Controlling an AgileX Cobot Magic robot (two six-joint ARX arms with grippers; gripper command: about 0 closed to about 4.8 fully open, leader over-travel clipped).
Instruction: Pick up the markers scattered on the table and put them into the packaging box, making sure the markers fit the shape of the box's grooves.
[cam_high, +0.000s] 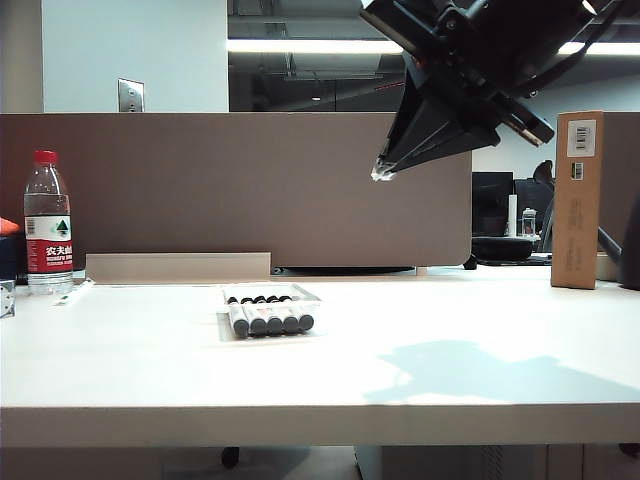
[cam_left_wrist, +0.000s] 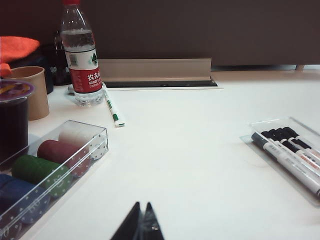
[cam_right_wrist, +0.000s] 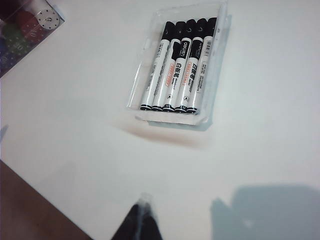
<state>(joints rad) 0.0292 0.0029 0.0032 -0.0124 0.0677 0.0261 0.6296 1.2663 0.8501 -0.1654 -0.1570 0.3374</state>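
Five markers (cam_right_wrist: 180, 65) lying side by side in the grooves of the clear packaging box (cam_right_wrist: 218, 75), caps all one way, near the tabletop (cam_high: 420, 330) middle in the exterior view, toward 10 o'clock of centre. Right claw (cam_high: 383, 172) raised high, tips together, holding nothing, box below toward 7 o'clock; in its wrist view (cam_right_wrist: 142, 212), marker long axes running roughly 12 to 6. Left claw (cam_left_wrist: 142, 222) low over the tabletop, tips together, empty, box toward 2 o'clock. No loose black-capped marker visible; task judged complete. White glossy surface; water bottle (cam_high: 46, 225) at 9 o'clock, brown cardboard box (cam_high: 578, 200) at 3 o'clock, grey partition behind
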